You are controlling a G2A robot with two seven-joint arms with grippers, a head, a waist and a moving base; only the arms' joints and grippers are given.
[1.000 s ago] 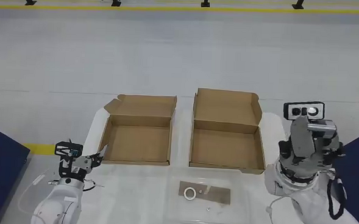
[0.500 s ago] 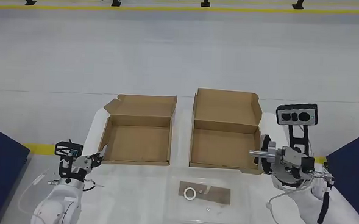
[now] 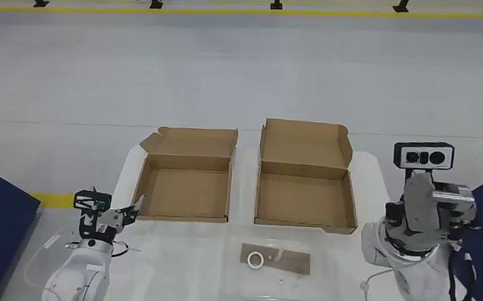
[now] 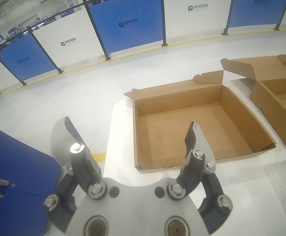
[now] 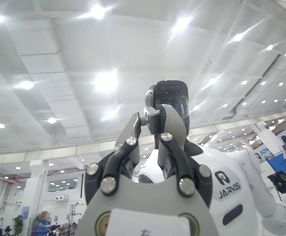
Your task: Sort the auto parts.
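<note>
My right gripper [image 5: 151, 112] points up and away from the table, shut on a small grey metal part [image 5: 154, 123] with a round knob on one side. From above, this gripper [image 3: 433, 196] is raised at the table's right end, beside the right cardboard box [image 3: 303, 223]. My left gripper [image 4: 129, 127] stands open with nothing in it at the table's left end, short of the left cardboard box [image 4: 245, 116]; the top view has it [image 3: 116, 215] near the front left corner. Both boxes have nothing in them.
A clear tray [image 3: 320, 294] sits at the front middle of the white table [image 3: 178, 254], holding a brown card [image 3: 293, 260], a white ring [image 3: 255, 260] and a tiny part [image 3: 280, 277]. The box lids [image 3: 303, 141] stand open at the back.
The right arm dipped and turned toward the right box half a second ago, then rose again, ending further right than one second ago. The left arm has kept still.
</note>
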